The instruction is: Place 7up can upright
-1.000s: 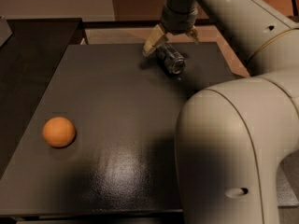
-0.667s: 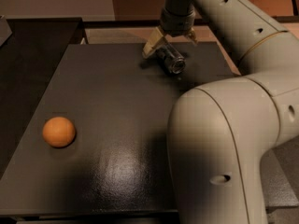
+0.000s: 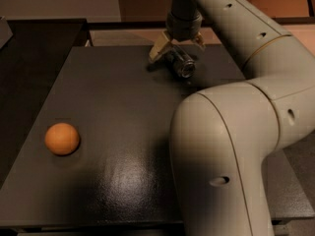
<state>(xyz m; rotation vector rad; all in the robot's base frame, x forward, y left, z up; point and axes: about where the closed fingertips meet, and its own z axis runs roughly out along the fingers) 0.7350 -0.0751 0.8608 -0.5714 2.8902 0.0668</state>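
We see our pincer (image 3: 178, 48) released, astride the small silvery metal 7up can (image 3: 182, 67) lying sideways on the dark desk (image 3: 113, 97), a round orange ball (image 3: 62, 138) well off to its left

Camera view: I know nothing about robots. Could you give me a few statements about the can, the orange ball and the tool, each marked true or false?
1. The 7up can lies on its side on the table. True.
2. The orange ball touches the can. False: it lies well apart from it, at the table's near side.
3. The tool is at the can, at the table's far side. True.
4. The tool carries the orange ball. False: the ball rests alone on the table.
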